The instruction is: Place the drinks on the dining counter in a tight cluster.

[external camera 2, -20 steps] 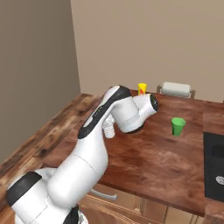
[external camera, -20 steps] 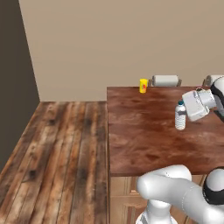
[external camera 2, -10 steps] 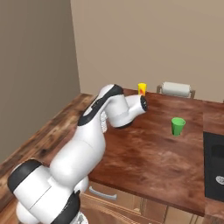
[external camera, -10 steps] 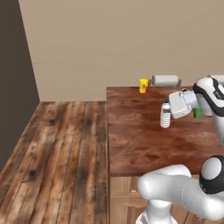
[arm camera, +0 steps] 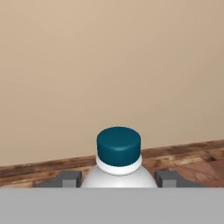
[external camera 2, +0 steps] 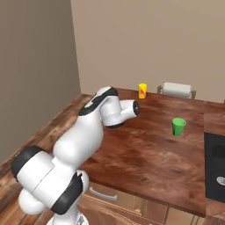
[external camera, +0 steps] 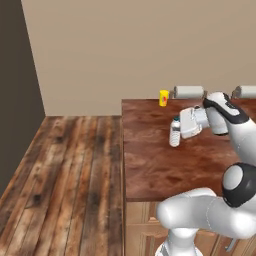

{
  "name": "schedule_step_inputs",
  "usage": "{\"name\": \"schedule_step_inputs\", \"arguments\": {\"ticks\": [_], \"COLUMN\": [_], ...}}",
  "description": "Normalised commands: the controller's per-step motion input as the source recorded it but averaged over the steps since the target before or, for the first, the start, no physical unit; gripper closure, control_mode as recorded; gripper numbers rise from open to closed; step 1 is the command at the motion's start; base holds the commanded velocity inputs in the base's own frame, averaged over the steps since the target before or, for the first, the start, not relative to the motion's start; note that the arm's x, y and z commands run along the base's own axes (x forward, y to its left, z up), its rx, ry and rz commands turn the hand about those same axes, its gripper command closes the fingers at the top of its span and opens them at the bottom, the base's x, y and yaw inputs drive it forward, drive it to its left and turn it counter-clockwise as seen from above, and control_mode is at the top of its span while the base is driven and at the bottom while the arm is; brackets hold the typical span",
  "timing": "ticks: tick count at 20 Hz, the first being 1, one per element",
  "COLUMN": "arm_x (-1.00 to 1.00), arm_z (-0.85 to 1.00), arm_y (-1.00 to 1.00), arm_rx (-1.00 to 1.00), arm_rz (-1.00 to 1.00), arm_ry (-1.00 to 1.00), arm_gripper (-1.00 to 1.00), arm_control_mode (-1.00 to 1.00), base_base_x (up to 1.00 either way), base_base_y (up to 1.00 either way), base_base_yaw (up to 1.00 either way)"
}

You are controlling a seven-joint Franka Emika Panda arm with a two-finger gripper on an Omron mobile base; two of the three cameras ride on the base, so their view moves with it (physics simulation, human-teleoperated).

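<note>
The water bottle (external camera: pixel 175 134) was clear-white plastic with a dark teal cap and a white ring beneath it. It stood upright in the gripper (external camera: pixel 176 131), over the left part of the dark reddish-brown counter (external camera: pixel 155 165); the two finger tips (arm camera: pixel 70 178) pinched its shoulders from either side. One bottle was visible. On the counter were one yellow cup (external camera 2: pixel 142 90) near the back edge and one green cup (external camera 2: pixel 178 126); two padded stool backs stood behind the counter
</note>
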Motion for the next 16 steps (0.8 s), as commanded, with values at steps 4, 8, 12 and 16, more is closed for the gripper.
{"name": "schedule_step_inputs", "arguments": {"ticks": [4,8,12,16], "arm_x": [0.32,0.16,0.11,0.19], "arm_z": [-0.36,-0.36,-0.42,-0.33], "arm_y": [0.23,0.03,0.0,0.02], "arm_rx": [-0.01,0.01,0.01,0.0], "arm_rz": [-0.03,-0.01,0.0,0.0], "arm_ry": [-0.01,0.0,0.0,0.0], "arm_gripper": [1.0,1.0,1.0,1.0], "arm_control_mode": [-1.0,-1.0,-1.0,-1.0], "base_base_x": [0.0,0.0,0.0,0.0], "base_base_y": [0.0,0.0,0.0,0.0], "base_base_yaw": [0.0,0.0,0.0,0.0]}}
